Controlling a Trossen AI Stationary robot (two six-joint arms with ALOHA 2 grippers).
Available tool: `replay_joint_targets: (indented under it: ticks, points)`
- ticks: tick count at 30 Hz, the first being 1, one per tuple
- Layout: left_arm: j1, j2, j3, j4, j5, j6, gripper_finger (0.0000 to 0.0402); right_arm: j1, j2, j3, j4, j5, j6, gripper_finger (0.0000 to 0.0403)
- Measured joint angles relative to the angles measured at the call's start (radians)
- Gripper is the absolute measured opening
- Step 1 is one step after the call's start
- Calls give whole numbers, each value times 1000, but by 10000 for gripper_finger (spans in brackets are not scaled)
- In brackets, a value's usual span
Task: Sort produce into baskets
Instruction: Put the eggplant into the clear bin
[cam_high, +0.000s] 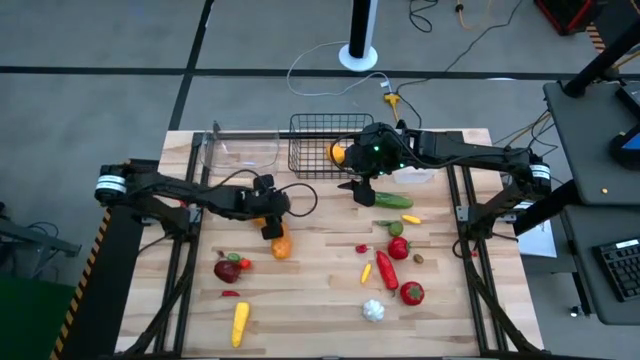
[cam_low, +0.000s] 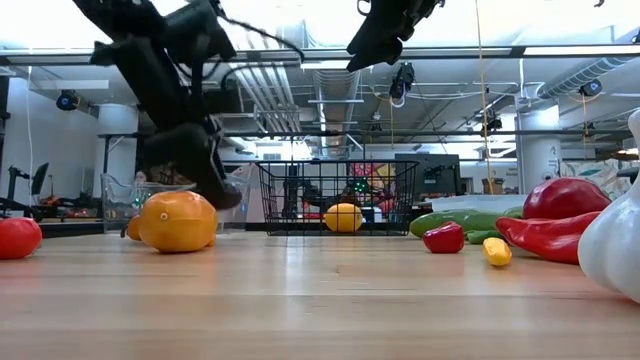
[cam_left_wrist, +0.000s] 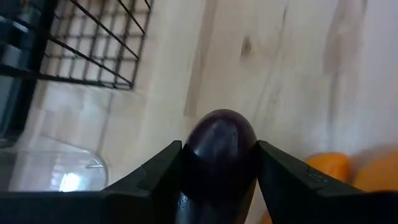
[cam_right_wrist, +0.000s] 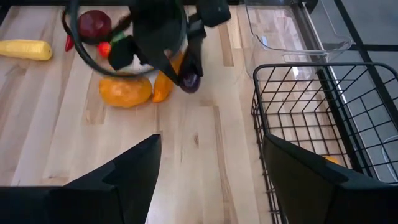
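A wooden table (cam_high: 320, 300) seen from above, with two dark robot arms reaching in from either side. The left gripper (cam_left_wrist: 219, 163) is closed on a dark purple eggplant (cam_left_wrist: 219, 149), held between its two fingers just above the tabletop, left of centre. Right beside it lie an orange (cam_high: 282, 247) squash and a carrot (cam_right_wrist: 163, 84). At the far edge stand a black wire basket (cam_high: 320, 145), with one orange fruit (cam_low: 343, 217) inside, and a clear plastic bin (cam_high: 240, 150) to its left. The right gripper (cam_right_wrist: 208, 168) hovers beside the wire basket with its fingers spread apart and nothing between them. More produce is scattered nearer: a green cucumber (cam_high: 393, 200), red peppers (cam_high: 387, 270), white garlic (cam_high: 373, 311), yellow corn (cam_high: 240, 322) and a tomato (cam_high: 411, 293). No brand, label or writing can be read on anything.
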Motion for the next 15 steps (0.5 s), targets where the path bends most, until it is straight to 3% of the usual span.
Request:
replay_joint_targets:
  ticks: [6,15]
  points:
    - [-16,-152,4,-18,77,-2,169,0,0,0,0,-1,-3,265]
    - [-18,-371,4,-8,22,80,169,0,0,0,0,-2,-6,271]
